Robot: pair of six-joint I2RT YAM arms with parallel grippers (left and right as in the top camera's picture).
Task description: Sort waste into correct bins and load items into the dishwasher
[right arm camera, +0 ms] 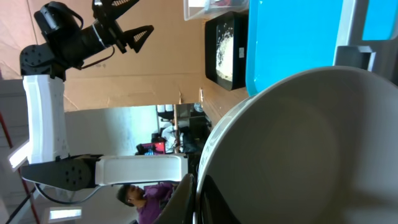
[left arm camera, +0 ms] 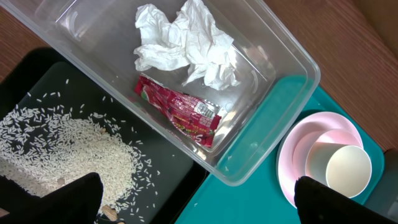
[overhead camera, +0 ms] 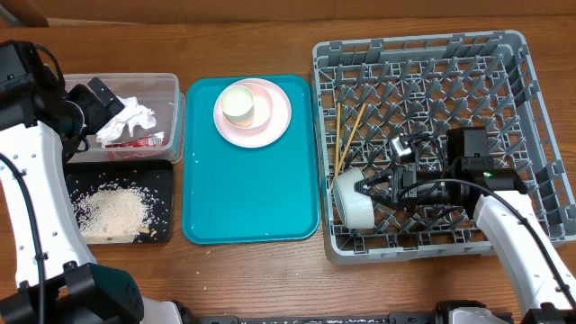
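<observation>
Pale bowl (overhead camera: pixel 353 203): stiff, glossy, probably light but breakable. Right hand (overhead camera: pixel 367 189) pinches its rim over the dish rack (overhead camera: pixel 414 43), near the rack's left edge. Left hand (left arm camera: pixel 196 193) wide, empty.

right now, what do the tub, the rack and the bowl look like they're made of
The tub: clear, glossy plastic; you can see straight through its walls.
The rack: grey moulded plastic, matt, with lattice walls and pegs.
The bowl: pale, smooth, with a soft sheen; ceramic or melamine, the look leaves that open.
</observation>
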